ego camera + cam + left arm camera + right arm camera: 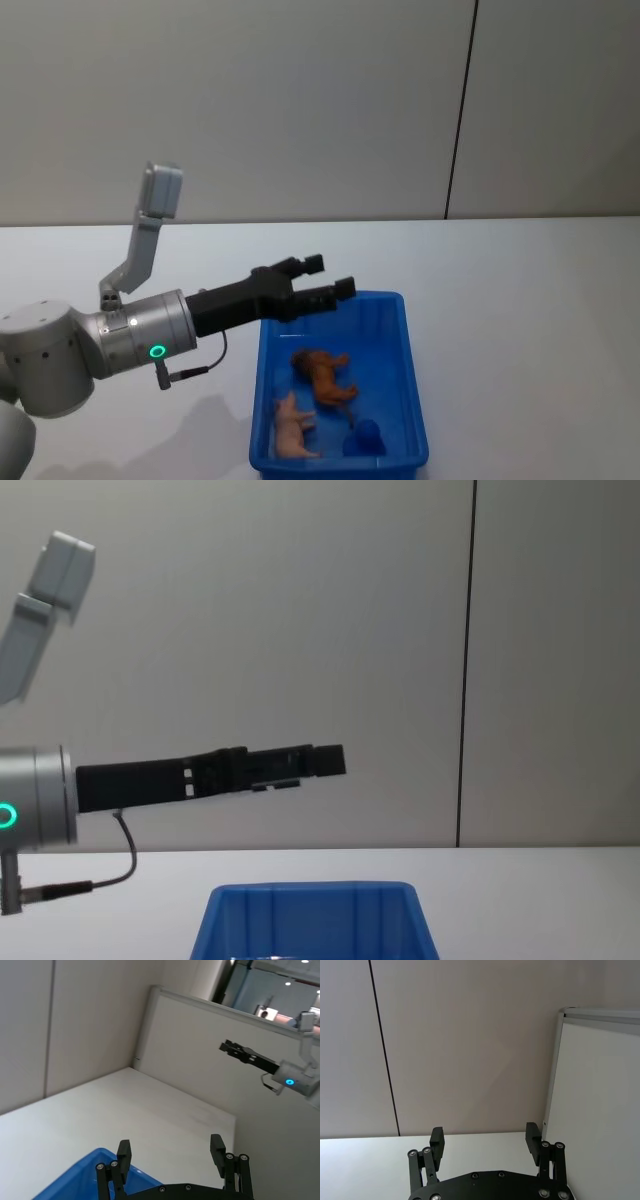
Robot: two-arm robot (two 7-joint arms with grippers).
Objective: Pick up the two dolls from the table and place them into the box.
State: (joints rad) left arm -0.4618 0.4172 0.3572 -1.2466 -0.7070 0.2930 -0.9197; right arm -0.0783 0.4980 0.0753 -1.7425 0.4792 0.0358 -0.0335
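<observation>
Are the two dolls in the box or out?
In: brown doll and pink doll lie on the box floor.

A plain white flat tabletop (520, 300) spreads wide across the scene and runs back to a pale grey wall at its far edge. Directly on it stands one thing: a bright blue rectangular plastic bin (415, 400) with a thick rim and ribbed inner walls, set near the front edge, a little right of the middle. From the chest view the bin's far wall (310, 920) rises from the white surface (540, 900), with bare tabletop on both sides. The surface to the right of the bin and behind it lies bare and white.
</observation>
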